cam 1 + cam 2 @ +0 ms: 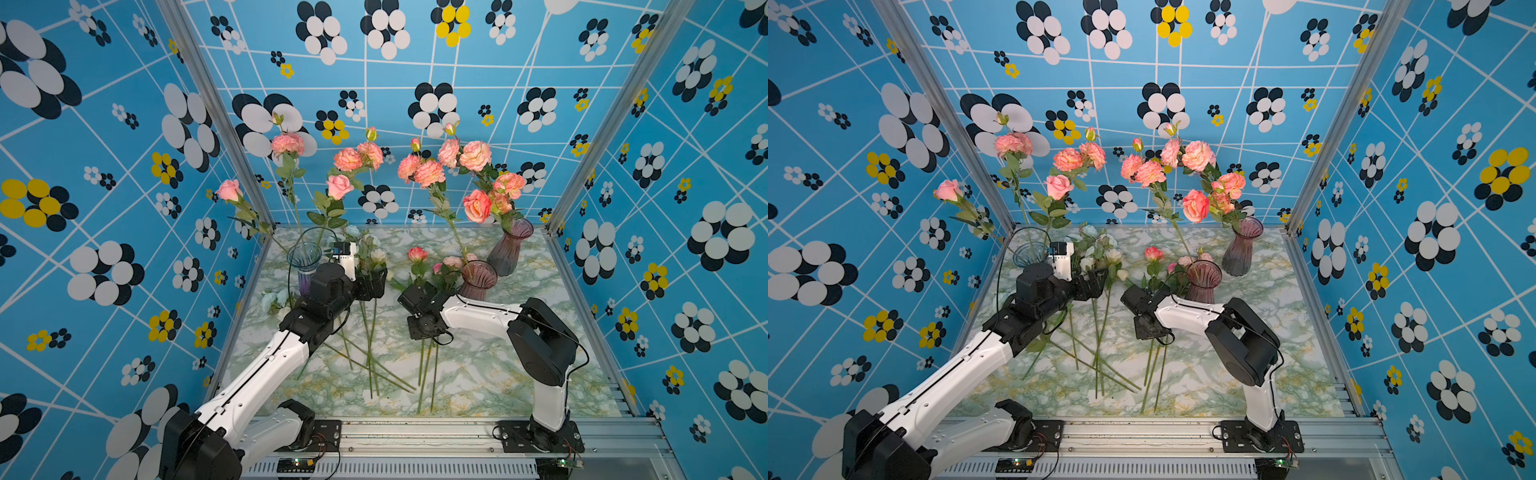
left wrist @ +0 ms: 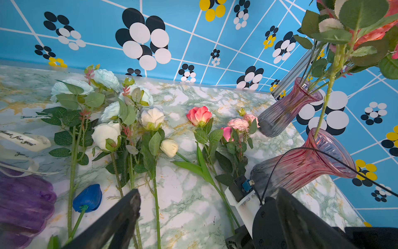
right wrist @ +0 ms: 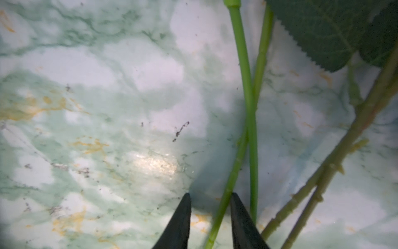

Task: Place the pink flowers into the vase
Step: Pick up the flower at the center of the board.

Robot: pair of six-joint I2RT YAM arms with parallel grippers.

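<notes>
Right claw (image 3: 210,207), seen close from its wrist, is lowered to the marbled green-and-white surface (image 3: 107,107). Its two black fingers are narrowed but not closed, and a thin green stem (image 3: 233,172) runs through the gap, not yet pinched. Just to the right a second smooth green stem (image 3: 240,54) crosses it.

In both top views these stems lead toward the far side, to the pink flowers (image 2: 199,115) lying flat: a coral-pink rose (image 1: 417,253) and a pale ruffled pink bloom (image 1: 452,262). They lie just left of a pink ribbed glass vase (image 1: 478,278). Other pink blooms already stand in the vases.

Further left, the left claw (image 2: 209,191) is spread wide and empty above white-flowered stems (image 2: 150,117).

The stem looks light, thin and smooth, probably springy, so it may roll or slip out of a loose pinch. The bloom end is likely heavier and would droop and swing. A good hold seems to be the bare stem below the leaves, clear of the crossing so only one stem comes up. The petals and leaves look soft, so they are best left untouched.
</notes>
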